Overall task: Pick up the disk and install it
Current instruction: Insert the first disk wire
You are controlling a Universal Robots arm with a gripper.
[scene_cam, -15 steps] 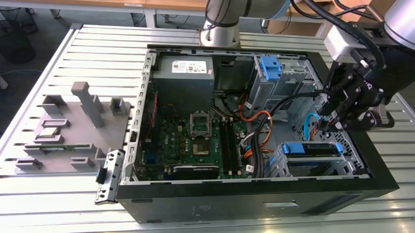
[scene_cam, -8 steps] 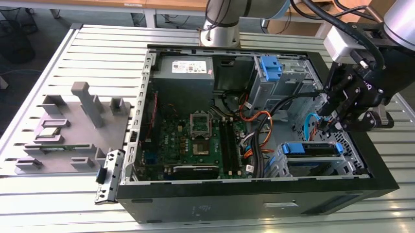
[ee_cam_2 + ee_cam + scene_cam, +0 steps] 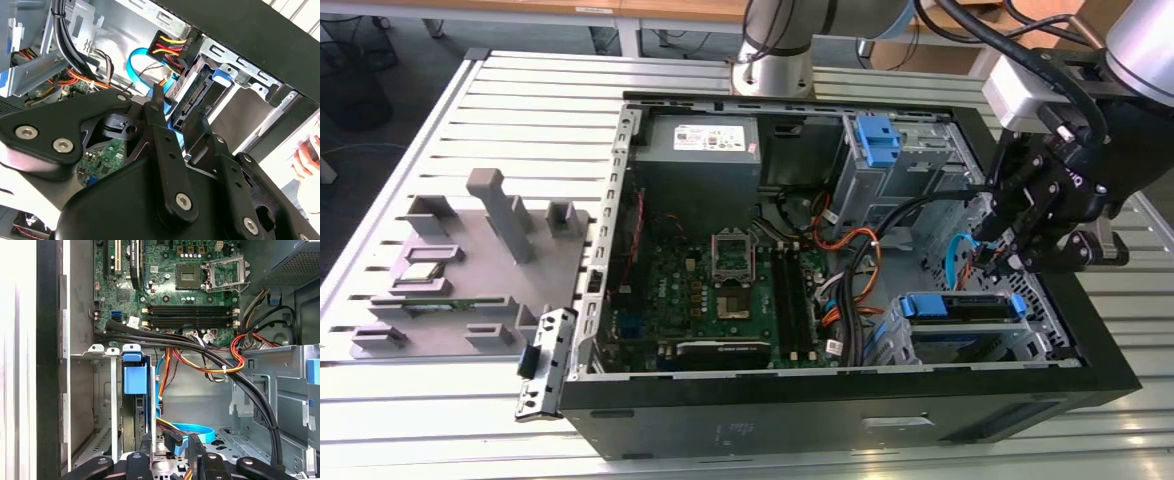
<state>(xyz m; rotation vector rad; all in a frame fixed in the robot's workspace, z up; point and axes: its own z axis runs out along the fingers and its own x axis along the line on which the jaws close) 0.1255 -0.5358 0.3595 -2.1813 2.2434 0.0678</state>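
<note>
Fingers (image 3: 155, 107) nearest camera in second wrist view: slightly apart, holding nothing, tips just beside power/data plugs at disk end. Gripper (image 3: 997, 262) hangs over drive-bay side of case (image 3: 854, 420), about midway along it. Disk (image 3: 963, 306) with blue bracket already seated in drive cage (image 3: 114, 405); install looks nearly done. Case also holds motherboard (image 3: 720, 290), power supply (image 3: 704, 140), bare blue bracket (image 3: 877, 138) in far bay.
</note>
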